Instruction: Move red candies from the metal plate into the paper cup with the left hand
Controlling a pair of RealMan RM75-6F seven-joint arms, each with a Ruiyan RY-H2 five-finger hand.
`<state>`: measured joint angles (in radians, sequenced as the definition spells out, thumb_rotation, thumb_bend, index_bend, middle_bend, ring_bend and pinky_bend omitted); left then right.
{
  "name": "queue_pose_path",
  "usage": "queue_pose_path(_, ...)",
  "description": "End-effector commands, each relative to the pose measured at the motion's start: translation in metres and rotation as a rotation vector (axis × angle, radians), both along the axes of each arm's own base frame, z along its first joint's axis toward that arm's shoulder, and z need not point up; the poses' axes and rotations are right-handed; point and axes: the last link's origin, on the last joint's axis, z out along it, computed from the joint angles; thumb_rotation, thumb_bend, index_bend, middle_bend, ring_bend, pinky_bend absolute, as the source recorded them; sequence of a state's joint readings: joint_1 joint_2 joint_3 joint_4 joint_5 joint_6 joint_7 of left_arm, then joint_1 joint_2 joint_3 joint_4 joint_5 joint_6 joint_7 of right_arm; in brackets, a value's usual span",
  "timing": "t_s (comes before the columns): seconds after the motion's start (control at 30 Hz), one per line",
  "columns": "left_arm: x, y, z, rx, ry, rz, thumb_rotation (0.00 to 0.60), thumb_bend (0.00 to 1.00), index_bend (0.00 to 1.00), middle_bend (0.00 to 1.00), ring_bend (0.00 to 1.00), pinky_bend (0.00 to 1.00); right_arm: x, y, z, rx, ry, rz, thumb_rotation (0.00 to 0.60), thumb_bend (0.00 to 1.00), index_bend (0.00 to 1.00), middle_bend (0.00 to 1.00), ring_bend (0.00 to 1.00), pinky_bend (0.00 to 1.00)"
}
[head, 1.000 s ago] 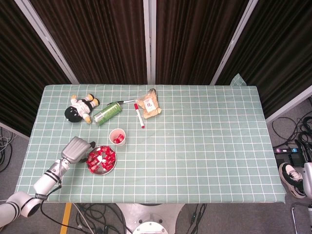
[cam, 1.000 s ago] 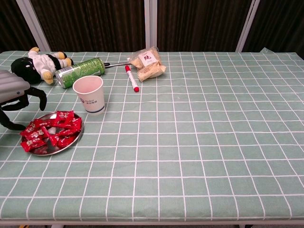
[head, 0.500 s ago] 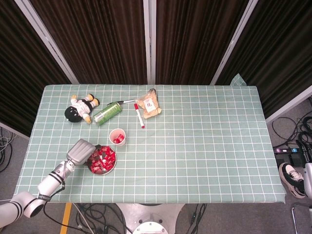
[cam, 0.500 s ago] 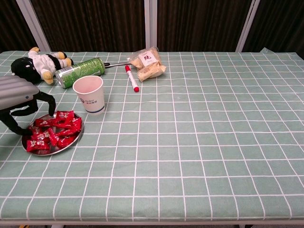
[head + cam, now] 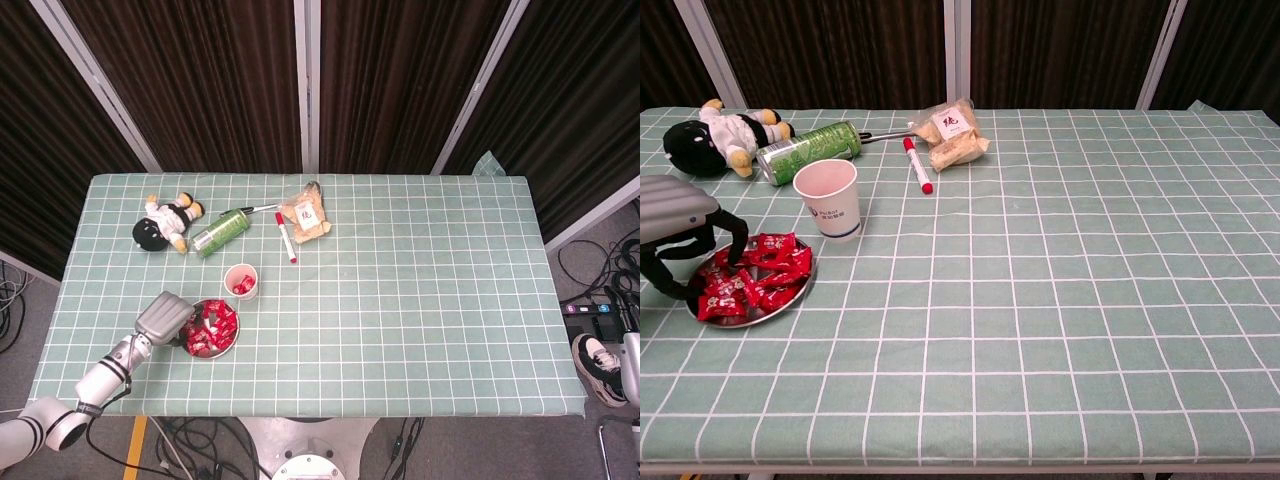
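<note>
Left hand (image 5: 680, 232): coming down over the left edge of the plate (image 5: 790, 298). A second ago it was hanging beside the plate, clear of it; half a second ago it was arriving over the rim; now its dark fingers (image 5: 738, 236) are reaching down among the candies (image 5: 765, 277). In the head view the hand (image 5: 164, 318) is covering the plate's left side. Fingers are arched and spread around the pile; whether any candy is already pinched between them cannot be told from either view.

Candies: red wrapped pieces, heaped in the plate, none visibly lifted. The pile is looking slightly pushed together on its left side compared with a second ago.

Plate: metal, round, sitting near the front left corner of the desk (image 5: 1060, 300), unmoved.

Cup (image 5: 828, 197): paper, upright, just behind and to the right of the plate. The head view is showing red pieces already lying inside the cup (image 5: 241, 283).

Right hand: not showing in either view.

Other items, along the back of the desk from the left toward the middle, untouched: plush toy (image 5: 710, 134), green can (image 5: 808, 152) lying on its side, red marker (image 5: 917, 164), snack bag (image 5: 952, 131).

Reading: the hand is entering the grasp step of another transfer. Closing on one candy is likely the next need, then a short carry back and right to the cup. Most candies are remaining on the plate, so the task is looking far from finished.
</note>
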<state>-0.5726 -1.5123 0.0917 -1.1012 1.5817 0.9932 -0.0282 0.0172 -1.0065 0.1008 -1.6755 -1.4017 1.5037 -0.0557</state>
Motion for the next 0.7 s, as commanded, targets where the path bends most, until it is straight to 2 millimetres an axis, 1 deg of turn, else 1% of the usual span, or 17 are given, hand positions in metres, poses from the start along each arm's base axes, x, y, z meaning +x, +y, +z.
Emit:
queue_pose_path(0.03, -0.0007, -0.0009, -0.0019, -0.008, -0.002, 0.009, 0.6, 0.22, 0.55, 1.0, 0.97, 1.0, -0.0003, 0.0001, 0.0002, -0.001, 0.0, -0.001, 0.6, 0.1, 0.0, 0.11, 0.07, 0.22)
queue_pose_path(0.3, 0.0022, 0.001, -0.0041, -0.026, 0.0, 0.016, 0.6, 0.28, 0.56, 1.0, 0.97, 1.0, -0.0016, 0.0004, 0.0011, -0.003, -0.002, -0.005, 0.6, 0.1, 0.0, 0.11, 0.07, 0.23)
queue_pose_path(0.7, 0.0017, 0.0002, -0.0034, -0.026, -0.035, 0.041, 0.6, 0.35, 0.64, 1.0, 0.97, 1.0, -0.002, 0.0002, 0.0008, -0.001, -0.005, -0.005, 0.6, 0.1, 0.0, 0.12, 0.07, 0.23)
